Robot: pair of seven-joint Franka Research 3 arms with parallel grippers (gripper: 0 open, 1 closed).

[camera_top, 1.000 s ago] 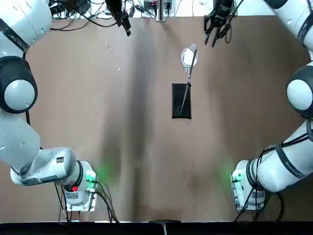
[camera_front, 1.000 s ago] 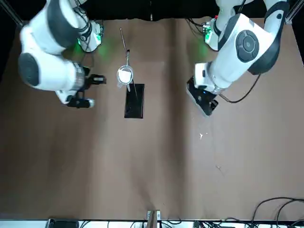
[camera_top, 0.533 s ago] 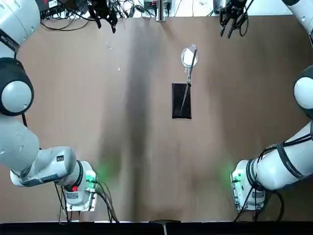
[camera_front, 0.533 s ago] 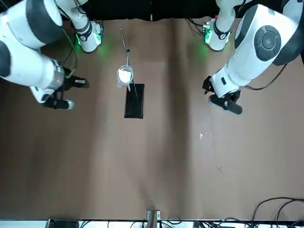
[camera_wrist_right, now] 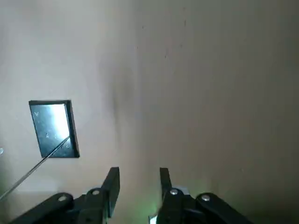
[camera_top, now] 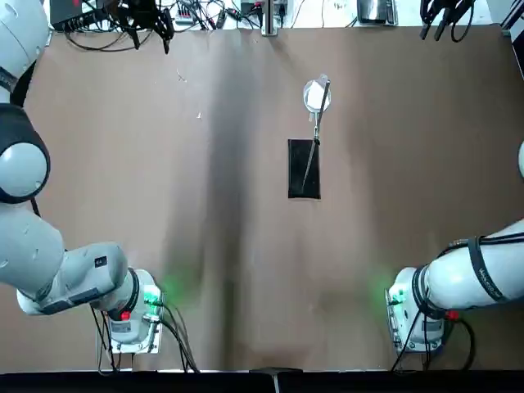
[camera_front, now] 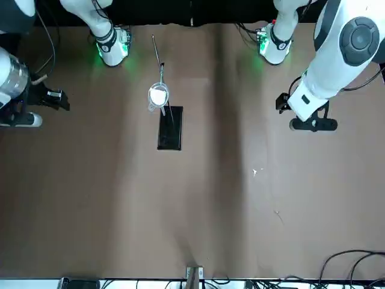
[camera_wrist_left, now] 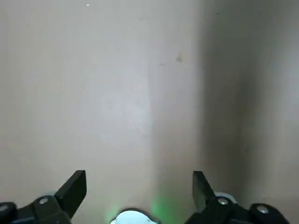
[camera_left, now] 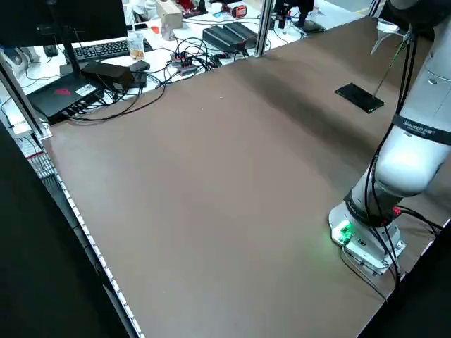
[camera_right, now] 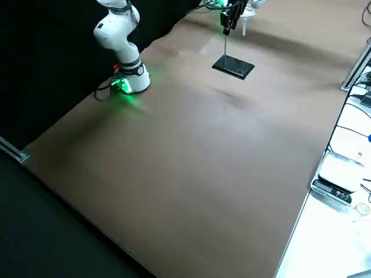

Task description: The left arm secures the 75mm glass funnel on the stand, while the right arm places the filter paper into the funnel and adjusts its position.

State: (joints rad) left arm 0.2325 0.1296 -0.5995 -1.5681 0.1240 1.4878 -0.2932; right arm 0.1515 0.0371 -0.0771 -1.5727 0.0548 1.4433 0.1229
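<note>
Filter paper (camera_top: pixel 314 96) sits in the 75mm glass funnel (camera_front: pixel 159 99) on the stand (camera_top: pixel 304 168), well apart from both empty grippers, left gripper (camera_wrist_left: pixel 139 186) spread wide, right gripper (camera_wrist_right: pixel 138 184) narrowly parted, so the task looks finished, nothing further needed.

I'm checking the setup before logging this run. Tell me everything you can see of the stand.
The stand has a flat black rectangular base lying on the brown table, mid-table and toward the far edge. A thin metal rod rises from it at a slant and holds a small wire ring partway up. In the ring sits the glass funnel, with the white filter paper inside it. Neither gripper touches it; both are well away at the table's sides.
</note>
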